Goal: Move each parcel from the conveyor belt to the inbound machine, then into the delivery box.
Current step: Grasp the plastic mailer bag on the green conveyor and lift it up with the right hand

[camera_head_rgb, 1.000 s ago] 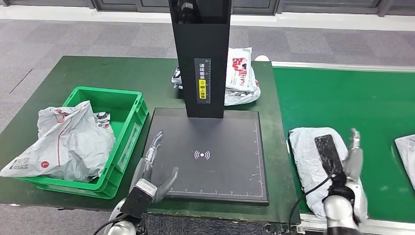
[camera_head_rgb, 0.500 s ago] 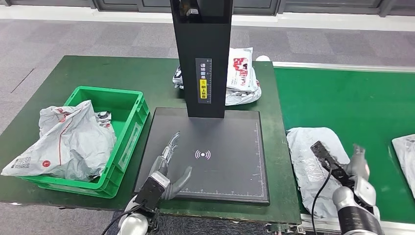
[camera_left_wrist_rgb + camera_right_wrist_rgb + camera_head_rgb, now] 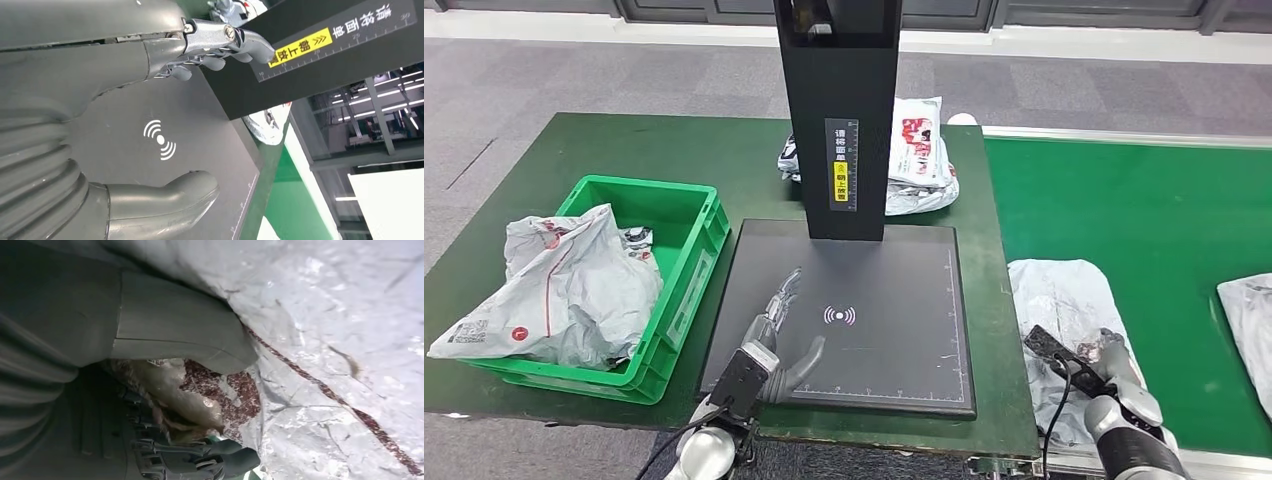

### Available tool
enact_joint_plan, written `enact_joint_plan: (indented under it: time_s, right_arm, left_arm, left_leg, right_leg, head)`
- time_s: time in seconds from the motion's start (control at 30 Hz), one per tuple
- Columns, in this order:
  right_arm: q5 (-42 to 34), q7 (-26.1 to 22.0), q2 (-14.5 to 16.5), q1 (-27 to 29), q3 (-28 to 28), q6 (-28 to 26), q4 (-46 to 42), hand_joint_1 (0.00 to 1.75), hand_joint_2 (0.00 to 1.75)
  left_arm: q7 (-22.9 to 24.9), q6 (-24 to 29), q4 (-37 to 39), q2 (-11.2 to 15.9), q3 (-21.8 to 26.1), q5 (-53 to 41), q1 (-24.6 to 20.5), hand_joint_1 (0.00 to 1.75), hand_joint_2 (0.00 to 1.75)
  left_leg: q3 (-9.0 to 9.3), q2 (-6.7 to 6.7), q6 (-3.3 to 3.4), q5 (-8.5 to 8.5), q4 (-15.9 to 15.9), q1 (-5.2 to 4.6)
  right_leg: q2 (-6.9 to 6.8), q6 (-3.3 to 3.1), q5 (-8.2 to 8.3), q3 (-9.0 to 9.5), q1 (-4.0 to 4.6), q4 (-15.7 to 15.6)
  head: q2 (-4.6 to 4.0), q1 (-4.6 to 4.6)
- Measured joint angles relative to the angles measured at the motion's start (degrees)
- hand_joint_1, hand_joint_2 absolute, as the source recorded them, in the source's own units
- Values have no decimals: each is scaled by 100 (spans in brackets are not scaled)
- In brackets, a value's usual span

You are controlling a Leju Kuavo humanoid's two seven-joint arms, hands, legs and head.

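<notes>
A crumpled grey parcel [image 3: 1064, 300] lies on the green conveyor belt [image 3: 1144, 210] near its left edge. My right hand [image 3: 1106, 366] is down on the parcel's near end. In the right wrist view the thumb [image 3: 170, 325] presses on the parcel [image 3: 325, 315], and the dark fingers [image 3: 200, 455] are spread beside a red-printed fold. My left hand [image 3: 776, 340] hovers open over the near-left part of the black inbound machine plate [image 3: 894, 290], fingers [image 3: 220, 45] stretched toward the column and thumb [image 3: 165, 200] spread away.
The machine's black column [image 3: 839, 110] rises at the plate's far edge, with several parcels [image 3: 919, 155] piled behind it. The green delivery box [image 3: 689, 215] on the left holds a large grey parcel [image 3: 564, 285]. Another parcel [image 3: 1249, 320] lies at the belt's right edge.
My right hand has dropped from raised above the parcel onto its near end, still open. My left hand has slid forward and right over the plate.
</notes>
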Motion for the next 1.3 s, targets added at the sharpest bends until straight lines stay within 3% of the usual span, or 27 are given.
enact_joint_plan:
  time_s: [0.03, 0.07, 0.17, 0.2, 0.47, 0.63, 1.1, 1.2, 1.3]
  right_arm:
    - [-3, -43, -20, -31, 62, 41, 86, 0, 175]
    - [-22, -97, -41, -62, 125, 105, 167, 12, 175]
    - [-137, -260, -116, -145, 315, 385, 388, 143, 175]
    - [-186, -283, -142, -166, 370, 451, 445, 175, 175]
    - [-874, -354, -367, -344, 452, 535, 682, 175, 175]
    - [-1567, -490, -425, -414, 203, 571, 699, 175, 175]
    - [-1686, -553, -431, -420, -46, 634, 704, 175, 175]
    - [-2019, -723, -429, -418, -106, 729, 706, 175, 175]
    - [-2929, -1242, -406, -412, -362, 1175, 706, 175, 175]
  left_arm:
    - [-5, 9, 36, 1, -17, 12, -22, 0, 175]
    - [-15, 20, 72, 1, -31, 27, -44, 0, 175]
    - [-48, 59, 184, 3, -64, 100, -127, 0, 175]
    - [-58, 77, 218, 5, -72, 122, -151, 0, 175]
    - [-201, 209, 411, 81, -144, 280, -181, 0, 175]
    - [-279, 291, 449, 129, -175, 320, -145, 0, 175]
    - [-301, 312, 477, 168, -183, 322, -125, 0, 175]
    - [-321, 332, 477, 171, -184, 331, -116, 0, 175]
    - [-384, 395, 477, 177, -182, 380, -77, 0, 175]
  left_leg:
    - [3, 3, 0, 0, 0, 0]
    - [6, 7, 0, -1, 0, 0]
    - [22, 23, 4, -7, 1, 2]
    - [28, 26, 6, -10, 2, 3]
    - [44, 27, 23, -4, 13, 5]
    - [42, 27, 26, -2, 17, 4]
    - [27, 19, 24, -3, 16, 5]
    - [25, 18, 24, -3, 16, 5]
    - [11, 25, 20, -7, 15, 6]
  right_leg:
    - [2, 0, 0, 1, 1, 0]
    - [4, 0, 0, 4, 3, -1]
    - [19, 2, 1, 18, 7, -4]
    - [22, 3, 2, 23, 9, -5]
    - [24, 24, 16, 46, 6, -15]
    - [23, 27, 20, 52, 6, -15]
    - [20, 23, 16, 40, 18, -14]
    - [19, 23, 15, 40, 18, -14]
    - [24, 23, 16, 39, 18, -14]
  head:
    - [0, 0]
    - [0, 0]
    - [0, -1]
    - [0, -1]
    - [0, 0]
    - [0, 0]
    - [0, 0]
    - [0, 0]
    - [0, 2]
